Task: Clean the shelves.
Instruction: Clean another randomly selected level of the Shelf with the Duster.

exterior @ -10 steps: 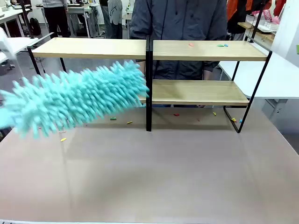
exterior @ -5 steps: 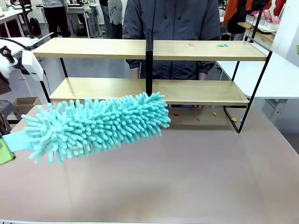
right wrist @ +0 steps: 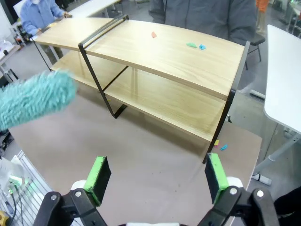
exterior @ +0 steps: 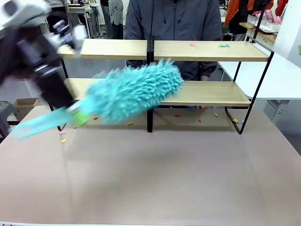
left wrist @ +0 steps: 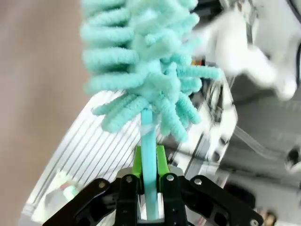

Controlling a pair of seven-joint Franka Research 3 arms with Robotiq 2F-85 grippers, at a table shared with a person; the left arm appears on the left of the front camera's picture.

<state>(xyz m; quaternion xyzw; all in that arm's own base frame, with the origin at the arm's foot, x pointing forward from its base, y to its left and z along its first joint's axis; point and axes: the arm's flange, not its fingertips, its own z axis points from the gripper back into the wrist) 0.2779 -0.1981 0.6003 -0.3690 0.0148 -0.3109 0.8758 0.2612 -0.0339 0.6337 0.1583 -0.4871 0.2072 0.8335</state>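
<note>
Two-tier shelves (exterior: 202, 51) stand at the bench's (exterior: 188, 174) far side. Left fingers (left wrist: 137, 165) clamp a teal duster (exterior: 136, 92) by its handle, fluffy head before the central upright. Right fingers (right wrist: 99, 178) spread wide, empty.

No legible text, label, brand, number or sign on the shelves (exterior: 202, 51) or anywhere near them.
</note>
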